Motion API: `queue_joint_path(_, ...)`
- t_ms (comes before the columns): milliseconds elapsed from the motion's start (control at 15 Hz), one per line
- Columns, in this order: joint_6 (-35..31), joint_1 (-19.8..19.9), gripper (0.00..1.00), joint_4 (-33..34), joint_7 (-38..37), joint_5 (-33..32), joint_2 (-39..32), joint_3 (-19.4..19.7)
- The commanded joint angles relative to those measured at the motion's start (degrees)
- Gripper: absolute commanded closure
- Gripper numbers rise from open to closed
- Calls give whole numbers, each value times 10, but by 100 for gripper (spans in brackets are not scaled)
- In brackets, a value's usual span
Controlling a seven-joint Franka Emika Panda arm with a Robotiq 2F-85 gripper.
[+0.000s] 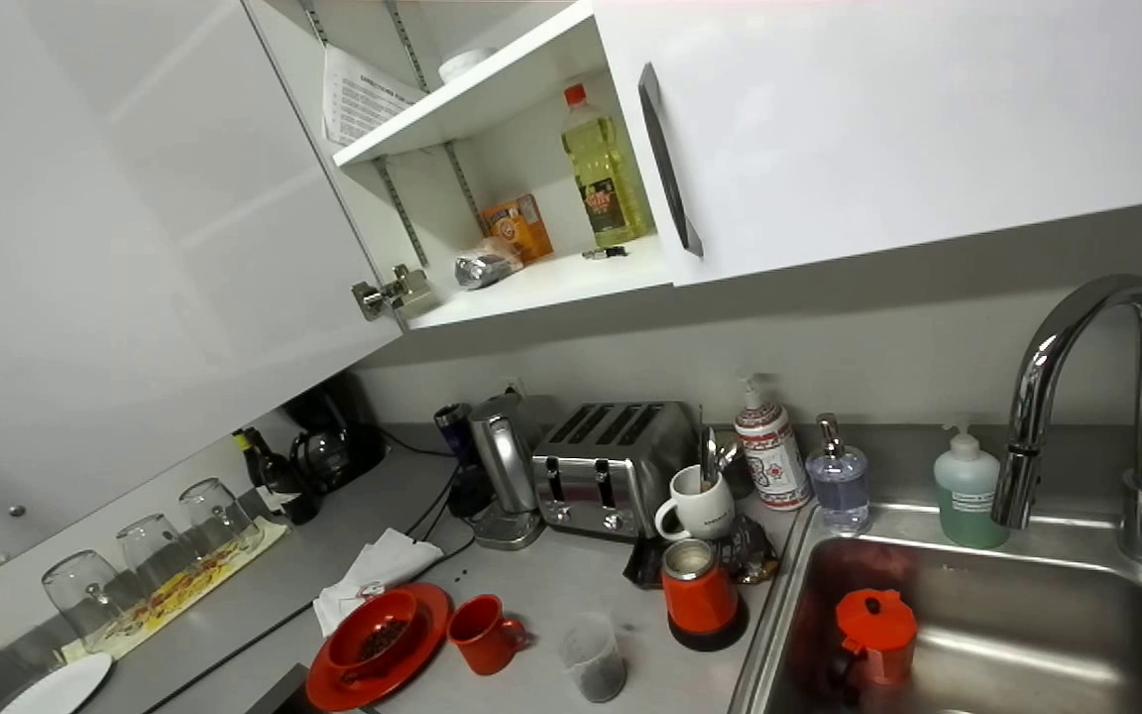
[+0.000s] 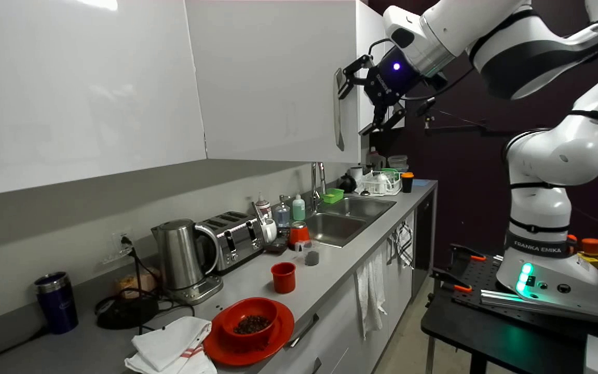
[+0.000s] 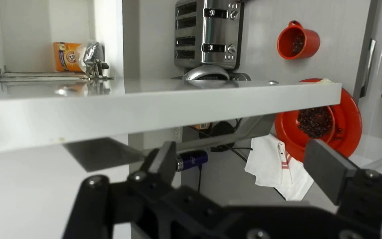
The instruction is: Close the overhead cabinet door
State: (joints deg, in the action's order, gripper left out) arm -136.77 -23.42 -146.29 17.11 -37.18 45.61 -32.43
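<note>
Nearest of all in my wrist view, the gripper has its two black fingers spread wide. Just past them runs the white edge of the cabinet door. It stands open above the counter, jutting out from the cabinet. Flat, rectangular and glossy white, it takes up the left of an exterior view, where its inner face shows pale bands of reflection and a metal hinge at the lower right. Right of the opening there, a matching door is closed. The open door's outer face shows in an exterior view, a little greyer, with a slim vertical metal handle near the right edge. I have the gripper at that edge; one finger shows close to the handle's upper end, though I cannot tell whether it touches.
</note>
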Motion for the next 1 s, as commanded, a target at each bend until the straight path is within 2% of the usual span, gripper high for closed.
queue_joint_path(0, -4, 13, 0, 19, -36, -24, -11, 15)
queue_joint_path(933, 13, 58, 0, 10, -177, -16, 53, 34)
